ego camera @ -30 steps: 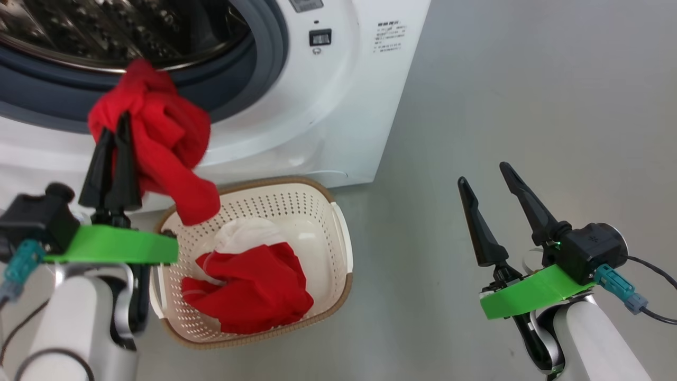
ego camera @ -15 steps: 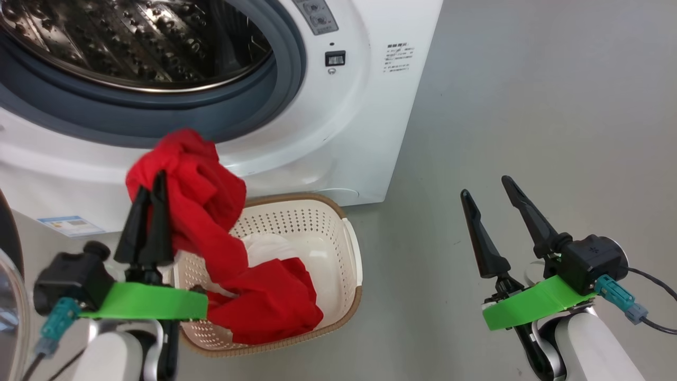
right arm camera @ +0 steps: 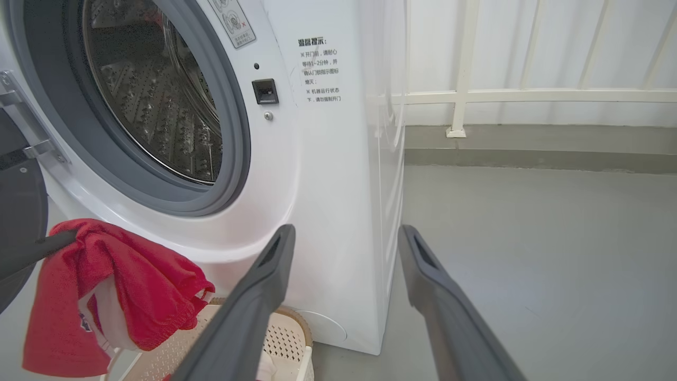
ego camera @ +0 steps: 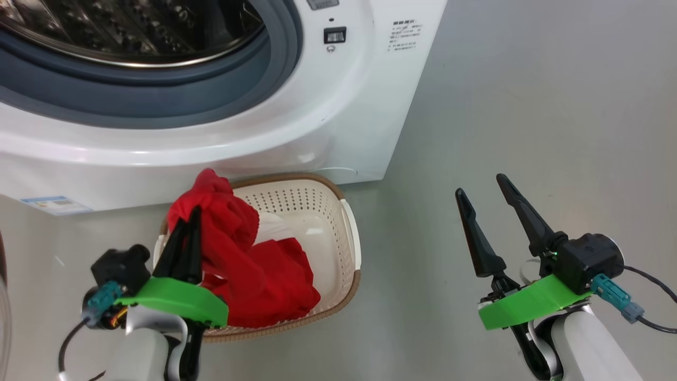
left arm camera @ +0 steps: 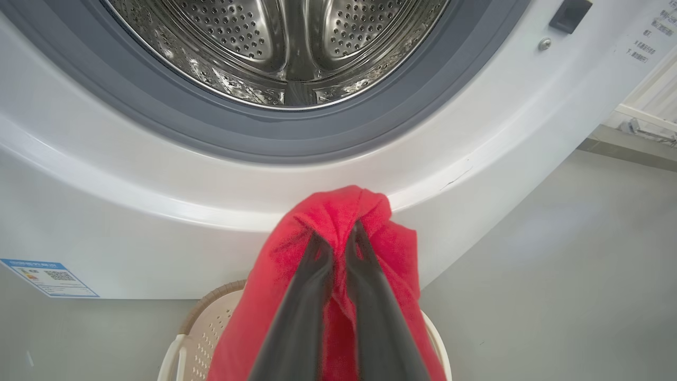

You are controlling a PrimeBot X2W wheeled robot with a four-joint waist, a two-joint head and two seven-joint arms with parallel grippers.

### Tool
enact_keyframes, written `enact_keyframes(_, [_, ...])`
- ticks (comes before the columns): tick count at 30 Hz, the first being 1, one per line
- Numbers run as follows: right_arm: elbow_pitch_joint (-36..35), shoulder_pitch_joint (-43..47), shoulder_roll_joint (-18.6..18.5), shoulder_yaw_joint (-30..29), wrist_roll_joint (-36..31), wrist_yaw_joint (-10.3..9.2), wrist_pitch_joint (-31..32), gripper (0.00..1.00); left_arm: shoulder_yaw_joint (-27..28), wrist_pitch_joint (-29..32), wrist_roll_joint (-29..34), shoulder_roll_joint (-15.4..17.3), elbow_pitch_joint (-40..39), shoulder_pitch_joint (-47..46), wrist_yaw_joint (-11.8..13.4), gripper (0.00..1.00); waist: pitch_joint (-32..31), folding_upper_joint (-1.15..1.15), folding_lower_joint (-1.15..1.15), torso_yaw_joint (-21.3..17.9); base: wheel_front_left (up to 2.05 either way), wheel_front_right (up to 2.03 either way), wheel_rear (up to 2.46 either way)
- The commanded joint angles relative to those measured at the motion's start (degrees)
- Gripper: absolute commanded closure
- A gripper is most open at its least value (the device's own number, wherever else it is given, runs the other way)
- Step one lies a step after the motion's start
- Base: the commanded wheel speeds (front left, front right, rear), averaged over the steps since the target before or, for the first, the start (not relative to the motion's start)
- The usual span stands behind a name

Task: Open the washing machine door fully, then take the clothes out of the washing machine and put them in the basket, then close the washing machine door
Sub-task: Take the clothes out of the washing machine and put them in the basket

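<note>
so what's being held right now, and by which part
Left gripper pinches a red garment by a bunched fold at its top; the rest hangs over the basket. Right gripper is open, holding nothing.

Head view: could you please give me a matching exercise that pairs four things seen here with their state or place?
Column 1
1. left hand
2. right hand
3. basket
4. washing machine

Column 2
A. open, holding nothing
B. white, with a grey ring round its opening
C. shut on the clothes
D. on the floor, with a brown rim

Pairs: 1-C, 2-A, 3-D, 4-B
</note>
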Motion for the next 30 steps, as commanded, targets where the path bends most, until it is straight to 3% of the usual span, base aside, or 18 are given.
enact_keyframes(1, [-1.4, -1.3, 0.1, 1.4, 0.2, 0.28, -0.3, 0.00, 1.7, -0.7, -1.0, 0.6, 0.5, -1.9, -0.7, 1.00, 0.9, 0.00, 0.00, -0.2, 0.00, 0.00, 0.00])
enact_keyframes(12, [-1.3, -2.9, 0.1, 2.2, 0.6, 0.28, -0.3, 0.00, 1.4, -1.1, -6.0, -0.7, 18.6, -10.0, -4.9, 1.00, 5.4, 0.00, 0.00, -0.8, 0.00, 0.00, 0.00])
enact_keyframes(30, [-2.0, -5.4, 0.1, 3.0, 0.4, 0.28, -0.3, 0.00, -2.1, -0.6, -7.2, -0.6, 41.4, -21.2, -6.2, 1.00, 12.8, 0.00, 0.00, -1.6, 0.00, 0.00, 0.00])
